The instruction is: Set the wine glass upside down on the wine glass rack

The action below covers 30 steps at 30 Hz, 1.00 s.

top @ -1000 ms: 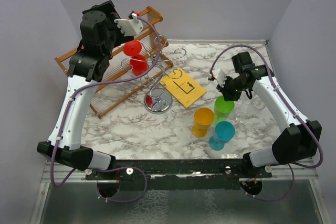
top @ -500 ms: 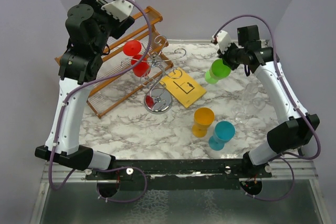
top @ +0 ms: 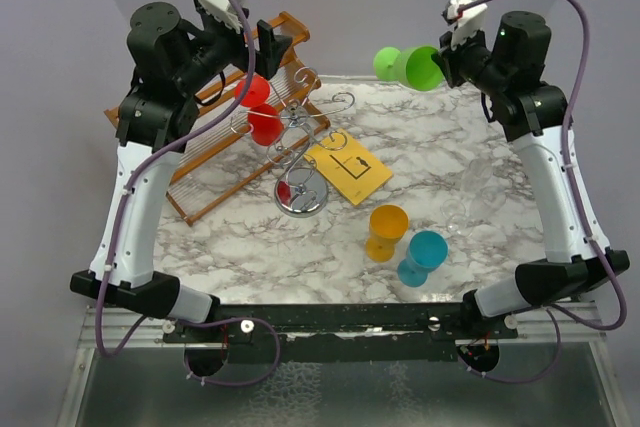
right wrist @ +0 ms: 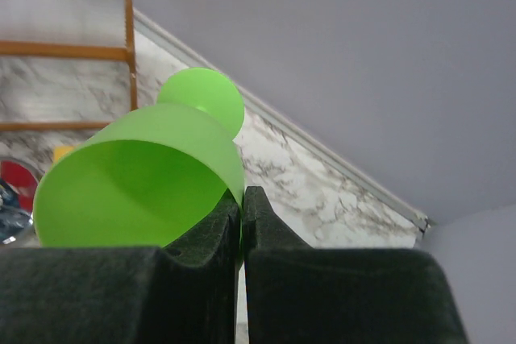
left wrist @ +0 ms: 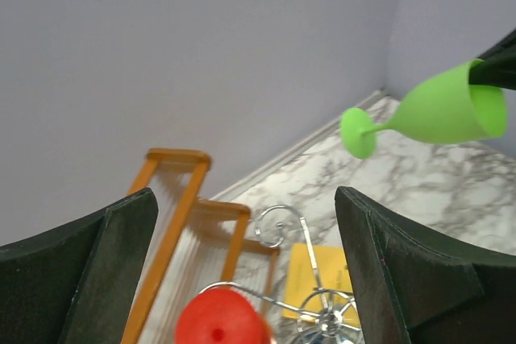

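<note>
My right gripper (top: 441,66) is shut on the rim of a green wine glass (top: 408,65) and holds it high above the back of the table. The glass lies sideways with its foot pointing left. In the right wrist view the fingers (right wrist: 242,209) pinch the bowl's wall (right wrist: 137,183). The silver wire wine glass rack (top: 301,135) stands left of centre, with two red glasses (top: 259,107) hanging on its arms. My left gripper (top: 278,47) is open and empty, raised above the rack; its view shows a red glass foot (left wrist: 222,324), the wire arms (left wrist: 322,312) and the green glass (left wrist: 439,110).
A brown wooden slatted rack (top: 215,147) lies at the back left, behind the silver stand. A yellow card (top: 347,167) lies beside the stand's base. An orange glass (top: 385,232) and a blue glass (top: 425,255) stand near the front centre.
My right arm has lifted the green glass off the table, raised it high and tipped it sideways. My left arm has swung its wrist up and to the right above the rack.
</note>
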Each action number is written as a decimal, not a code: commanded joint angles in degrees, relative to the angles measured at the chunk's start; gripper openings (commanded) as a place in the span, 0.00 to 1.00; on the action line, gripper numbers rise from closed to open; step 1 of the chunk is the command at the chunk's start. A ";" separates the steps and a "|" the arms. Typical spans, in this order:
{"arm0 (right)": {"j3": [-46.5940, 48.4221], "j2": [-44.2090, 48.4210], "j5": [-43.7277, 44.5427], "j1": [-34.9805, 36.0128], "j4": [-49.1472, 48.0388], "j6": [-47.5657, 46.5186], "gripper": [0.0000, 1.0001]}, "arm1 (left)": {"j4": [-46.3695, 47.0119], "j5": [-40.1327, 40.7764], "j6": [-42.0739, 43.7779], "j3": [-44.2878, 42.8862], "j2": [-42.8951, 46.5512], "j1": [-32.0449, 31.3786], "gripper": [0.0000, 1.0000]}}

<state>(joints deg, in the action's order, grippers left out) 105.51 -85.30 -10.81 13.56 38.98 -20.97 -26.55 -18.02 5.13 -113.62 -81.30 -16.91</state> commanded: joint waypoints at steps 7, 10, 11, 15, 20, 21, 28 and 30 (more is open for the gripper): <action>3.69 6.14 -14.88 0.50 -9.49 14.27 0.01 | 11.06 -14.92 -23.71 3.56 -3.47 -0.39 0.84; 3.41 7.16 -19.22 0.49 -10.78 17.14 0.01 | 13.11 -16.17 -27.13 4.75 -4.24 -0.80 0.81; 3.51 7.28 -20.65 0.50 -10.97 18.02 0.01 | 13.66 -16.35 -28.05 5.20 -4.54 -1.04 0.81; 3.52 7.59 -25.40 0.50 -11.90 20.95 0.01 | 15.22 -16.78 -30.29 6.57 -5.18 -1.82 0.80; 3.52 7.71 -27.61 0.50 -12.82 23.04 0.01 | 15.15 -17.06 -30.60 7.80 -5.59 -3.15 0.75; 3.45 7.69 -27.79 0.50 -12.86 23.28 0.01 | 14.69 -16.94 -30.39 7.77 -5.75 -3.41 0.74; 2.64 8.17 -28.62 0.50 -14.04 24.46 0.01 | 13.59 -15.85 -30.02 8.34 -6.35 -4.26 0.58; 2.47 8.30 -28.28 0.50 -14.19 24.49 0.01 | 13.78 -15.95 -29.98 8.49 -6.45 -4.58 0.51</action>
<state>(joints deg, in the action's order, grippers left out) 107.74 -78.54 -37.50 13.82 27.81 1.93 -14.20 -33.19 -24.40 -105.89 -87.35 -20.82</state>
